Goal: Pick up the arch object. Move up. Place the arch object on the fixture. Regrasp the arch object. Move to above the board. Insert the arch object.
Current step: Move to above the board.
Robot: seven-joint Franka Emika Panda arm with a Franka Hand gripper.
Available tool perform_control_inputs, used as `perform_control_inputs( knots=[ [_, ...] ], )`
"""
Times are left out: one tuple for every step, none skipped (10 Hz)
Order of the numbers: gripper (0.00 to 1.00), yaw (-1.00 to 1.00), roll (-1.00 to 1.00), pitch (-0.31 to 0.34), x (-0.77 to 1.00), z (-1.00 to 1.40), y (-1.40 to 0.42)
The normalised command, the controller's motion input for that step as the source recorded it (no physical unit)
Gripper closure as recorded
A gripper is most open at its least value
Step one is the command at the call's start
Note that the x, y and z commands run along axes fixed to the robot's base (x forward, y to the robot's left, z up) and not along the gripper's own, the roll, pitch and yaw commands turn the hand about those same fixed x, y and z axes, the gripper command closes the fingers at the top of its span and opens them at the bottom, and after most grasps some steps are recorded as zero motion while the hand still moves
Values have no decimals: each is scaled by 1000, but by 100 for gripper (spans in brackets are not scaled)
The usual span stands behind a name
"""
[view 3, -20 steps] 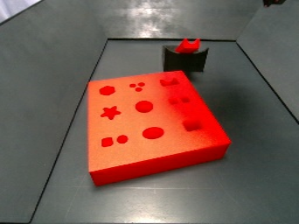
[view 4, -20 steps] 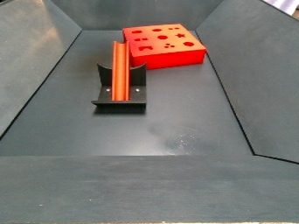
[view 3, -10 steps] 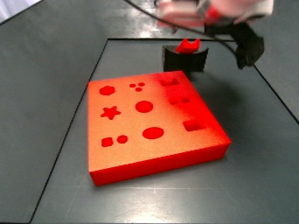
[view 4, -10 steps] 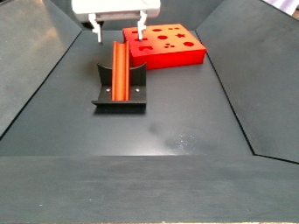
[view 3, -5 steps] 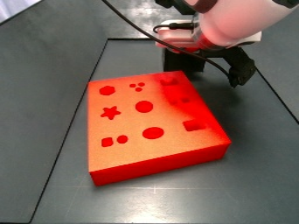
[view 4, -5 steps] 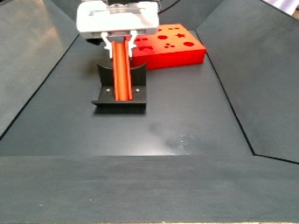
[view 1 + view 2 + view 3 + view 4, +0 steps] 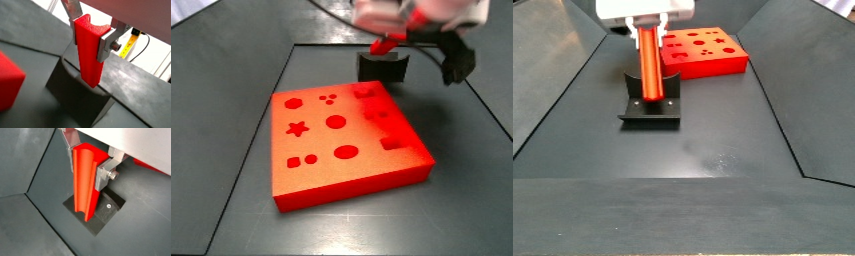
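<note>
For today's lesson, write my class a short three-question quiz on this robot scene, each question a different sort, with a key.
1. True or false: the arch lies flat on the board.
2. Multiple choice: where is the claw? A) over the board B) above the fixture, shut on the arch C) resting on the floor
3. Fill in: in a wrist view the arch's lower end is just over the dark ____.

Key:
1. False. It is at a slant in the claw, clear of the board.
2. B
3. fixture
</note>
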Motion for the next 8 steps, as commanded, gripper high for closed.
perform_control_inputs(
  knots=[
    [100,131,-76,193,10,1000,-127],
    [100,152,-50,171,14,1000,-122],
    [100,159,-33,150,20,1000,-120],
    [100,161,-15,122,27,1000,-115],
    [100,154,-14,102,31,1000,-112],
    [100,144,-14,85,35,1000,-103],
    [100,133,-20,67,34,1000,-93],
    [100,116,-26,52,34,985,-85]
  ],
)
